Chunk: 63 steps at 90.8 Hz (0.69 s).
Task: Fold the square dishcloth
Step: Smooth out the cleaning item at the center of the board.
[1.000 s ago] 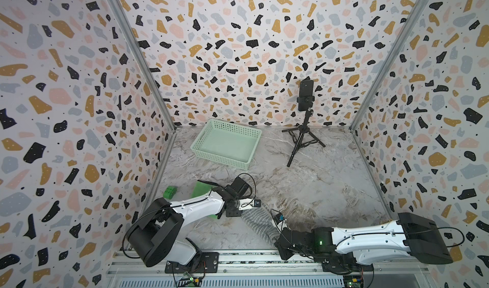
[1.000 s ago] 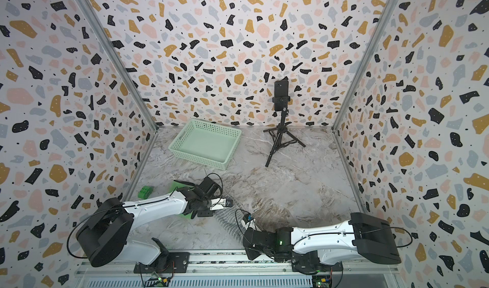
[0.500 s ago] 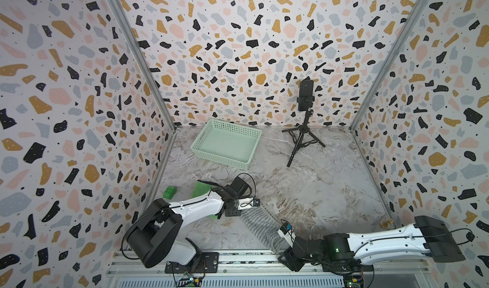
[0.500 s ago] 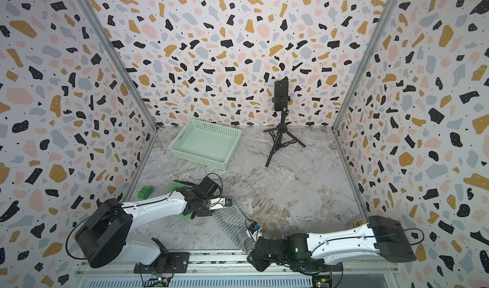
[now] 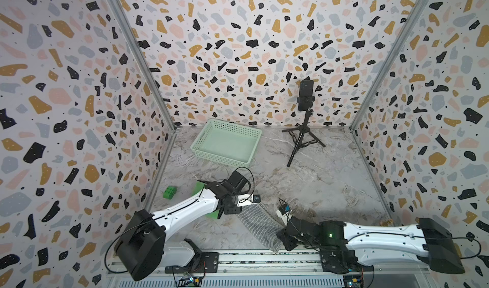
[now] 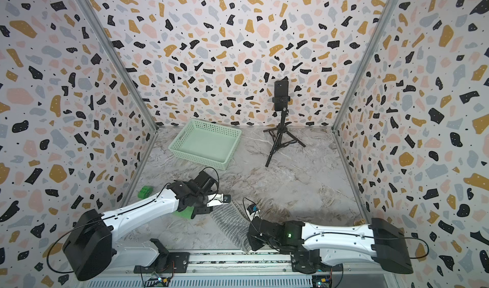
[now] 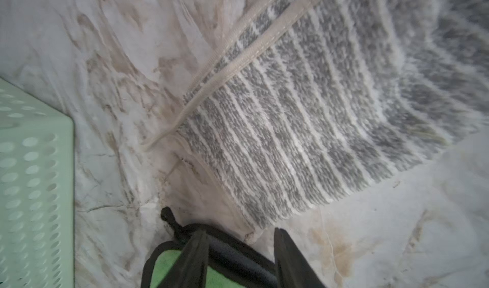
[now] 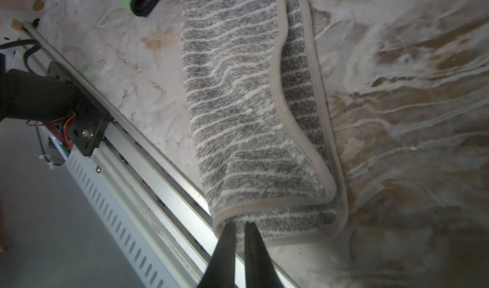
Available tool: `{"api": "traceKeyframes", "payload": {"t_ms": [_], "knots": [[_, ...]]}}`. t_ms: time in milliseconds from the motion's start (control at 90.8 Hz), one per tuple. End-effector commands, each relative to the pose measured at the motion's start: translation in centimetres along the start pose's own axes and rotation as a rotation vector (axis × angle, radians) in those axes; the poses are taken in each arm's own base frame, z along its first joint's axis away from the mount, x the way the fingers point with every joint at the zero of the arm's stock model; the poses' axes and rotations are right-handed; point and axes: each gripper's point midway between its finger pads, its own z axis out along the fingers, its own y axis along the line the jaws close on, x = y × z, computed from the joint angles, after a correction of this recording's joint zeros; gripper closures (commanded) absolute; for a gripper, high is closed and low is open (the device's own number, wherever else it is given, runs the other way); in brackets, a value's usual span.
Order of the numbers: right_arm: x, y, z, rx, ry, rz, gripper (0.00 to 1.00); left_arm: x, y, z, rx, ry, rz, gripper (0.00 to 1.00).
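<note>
Your right gripper (image 8: 240,227) is empty, nearly closed above the dishcloth (image 8: 238,101) at the bench (image 8: 132,74) front edge; left gripper (image 7: 238,231) spread, empty too.

Left arm (image 5: 185,211) and right arm (image 5: 383,237): glossy white shells, black joints, thin looping black cables. A green light (image 5: 330,235) dots the right one. Tapered black fingers (image 8: 223,257).

The bench (image 5: 330,183) lies open at centre and 3 o'clock. In the way: basket (image 5: 227,146) at 11 o'clock, tripod (image 5: 304,138) at 1, green block (image 5: 169,192) at 9, dishcloth (image 5: 255,223) at 6.
</note>
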Motion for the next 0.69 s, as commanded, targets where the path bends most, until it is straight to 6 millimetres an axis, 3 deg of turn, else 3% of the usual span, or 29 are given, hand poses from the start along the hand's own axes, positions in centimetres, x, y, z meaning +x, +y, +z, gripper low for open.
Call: {"api": "traceKeyframes", "payload": {"t_ms": [0, 165, 319, 506, 595, 683], "knots": [[-0.3, -0.6, 1.6, 0.002, 0.038, 0.008, 0.91, -0.4, 1.1, 1.2, -0.023, 0.014, -0.023, 0.57], [2.5, -4.8, 2.5, 0.127, 0.115, 0.067, 0.97, 0.8, 1.4, 3.7, -0.037, 0.089, 0.003, 0.59], [4.5, -8.1, 0.5, 0.238, 0.143, 0.076, 0.99, 1.9, 0.8, 4.8, -0.032, 0.127, 0.016, 0.60], [4.5, -11.0, -1.5, 0.339, 0.163, 0.068, 0.98, 2.5, -0.7, 4.3, -0.004, 0.117, 0.009, 0.60], [3.4, -11.0, -2.5, 0.372, 0.161, 0.046, 0.97, 2.4, -1.0, 3.6, 0.004, 0.096, -0.001, 0.59], [1.3, -8.5, -3.3, 0.301, 0.120, 0.013, 0.92, 1.5, -1.5, 2.3, 0.038, 0.043, -0.026, 0.58]]}}
